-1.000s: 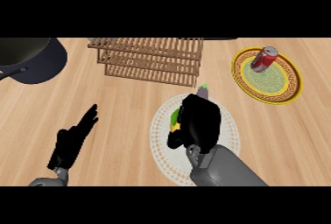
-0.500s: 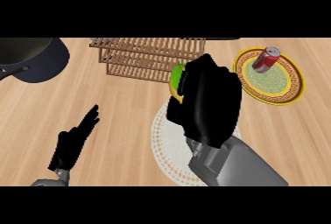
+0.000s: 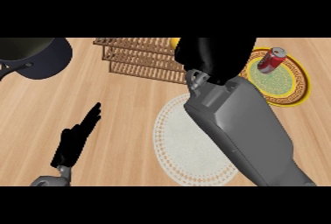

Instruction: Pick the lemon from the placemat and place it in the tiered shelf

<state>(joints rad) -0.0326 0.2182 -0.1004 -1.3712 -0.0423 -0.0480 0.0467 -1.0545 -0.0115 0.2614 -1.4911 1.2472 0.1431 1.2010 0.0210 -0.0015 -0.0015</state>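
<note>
Only a yellow sliver of the lemon (image 3: 174,41) shows, at the left edge of my right hand (image 3: 213,57). That hand is curled round it and hides most of it. Hand and lemon hang over the right end of the wooden tiered shelf (image 3: 139,59) at the back of the counter. The round white placemat (image 3: 184,151) lies in front, partly covered by my right forearm. At the lower left my left hand (image 3: 76,139) rests open, fingers straight, well away from the shelf.
A dark pot (image 3: 35,54) stands at the back left. At the back right a red can (image 3: 271,60) lies on a yellow plate (image 3: 294,94). Wooden counter surrounds the placemat.
My right hand has lifted the lemon off the placemat and carried it away from me, over the shelf. The visible part of the placemat now lies bare. The left hand has not moved.
</note>
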